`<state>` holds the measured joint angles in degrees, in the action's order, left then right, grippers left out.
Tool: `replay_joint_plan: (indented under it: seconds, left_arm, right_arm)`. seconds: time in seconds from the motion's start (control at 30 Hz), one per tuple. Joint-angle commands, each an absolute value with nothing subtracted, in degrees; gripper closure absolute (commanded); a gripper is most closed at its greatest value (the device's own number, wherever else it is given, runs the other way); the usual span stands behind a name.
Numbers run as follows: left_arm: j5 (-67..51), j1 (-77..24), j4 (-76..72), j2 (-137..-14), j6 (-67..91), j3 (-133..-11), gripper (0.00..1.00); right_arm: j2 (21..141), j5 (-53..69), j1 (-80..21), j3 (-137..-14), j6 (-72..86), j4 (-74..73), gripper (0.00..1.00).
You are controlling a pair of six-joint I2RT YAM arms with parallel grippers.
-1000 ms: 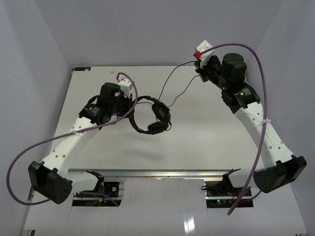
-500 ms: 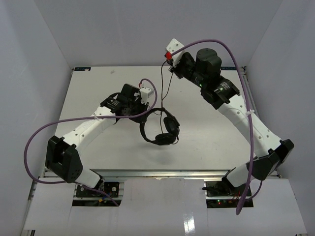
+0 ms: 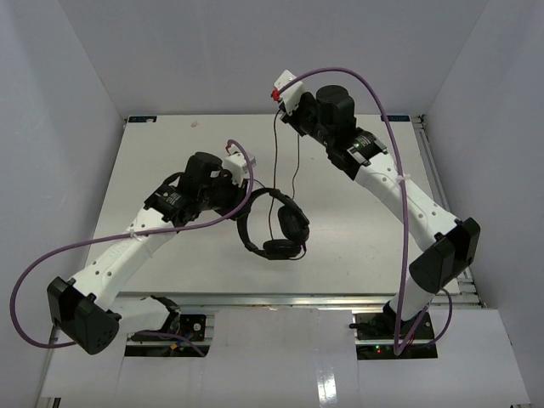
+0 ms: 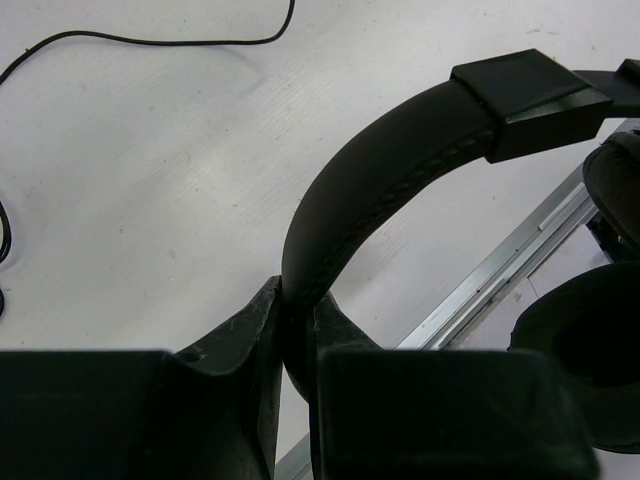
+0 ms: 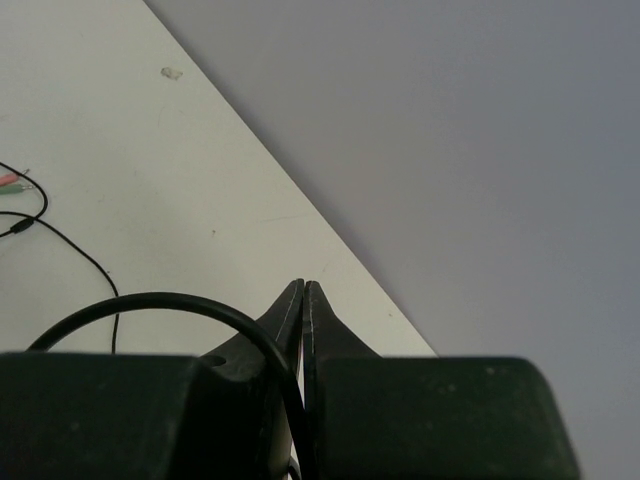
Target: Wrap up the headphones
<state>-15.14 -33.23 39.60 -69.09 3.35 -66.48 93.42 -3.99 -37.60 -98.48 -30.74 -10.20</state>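
Note:
The black headphones hang just over the white table, near its middle. My left gripper is shut on their headband; the left wrist view shows the band pinched between the fingertips of the left gripper, with an earcup at the right. The thin black cable runs from the headphones up to my right gripper, raised over the table's far edge. In the right wrist view the right gripper is shut on the cable, which passes between its fingers near their base.
The cable's green and pink plugs lie on the table. An aluminium rail borders the near edge. Thick purple robot cables loop off both arms. Grey walls enclose the left, back and right sides.
My right gripper has swung left along the far edge, carrying the cable. My left gripper has carried the headphones toward the table's middle and a little nearer.

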Motion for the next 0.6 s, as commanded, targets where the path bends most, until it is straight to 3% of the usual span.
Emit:
replay_joint_plan:
  seconds: [0.0, 0.3, 0.47, 0.57]
  left_arm:
    - [-19.0, -33.5, 39.6, -66.6, 3.2, -67.0, 1.0]
    - [-12.1, -33.5, 39.9, -63.3, 7.2, -75.2, 1.0]
    - [-7.7, -33.5, 41.2, -65.7, 10.3, -86.4, 1.0]
    - [-9.3, -33.5, 41.0, -68.6, 12.4, -94.4, 1.0]
  right_arm:
    - [95.7, -4.7, -37.3, -100.8, -28.5, -7.7, 0.92]
    - [91.8, -0.4, -29.8, -89.9, -22.4, -7.8, 0.92]
    - [87.2, 12.1, -24.5, -81.2, -17.0, -6.7, 0.92]
    - [86.0, 26.6, -23.4, -74.3, -14.6, -3.0, 0.92]
